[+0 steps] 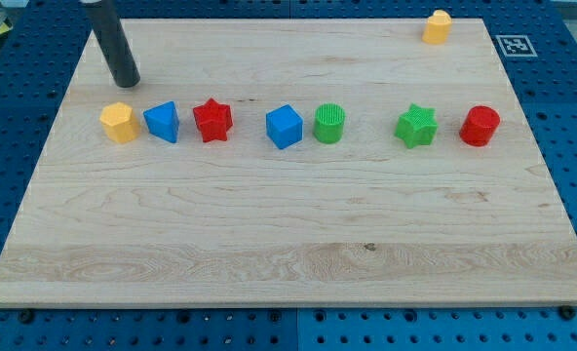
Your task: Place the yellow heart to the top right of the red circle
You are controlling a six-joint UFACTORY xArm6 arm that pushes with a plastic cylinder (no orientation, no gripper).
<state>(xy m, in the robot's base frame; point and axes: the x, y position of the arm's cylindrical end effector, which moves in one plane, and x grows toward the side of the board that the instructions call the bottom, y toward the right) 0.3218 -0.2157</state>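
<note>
A red circle sits at the right end of a row of blocks across the wooden board. A small yellow block, probably the heart, lies near the board's top right corner, above and slightly left of the red circle and well apart from it. My tip rests on the board at the upper left, just above a second yellow block that looks like a hexagon. The tip touches no block and is far from the yellow heart and the red circle.
The row runs from the view's left: yellow hexagon, blue triangle, red star, blue cube, green circle, green star, red circle. A blue pegboard surrounds the board.
</note>
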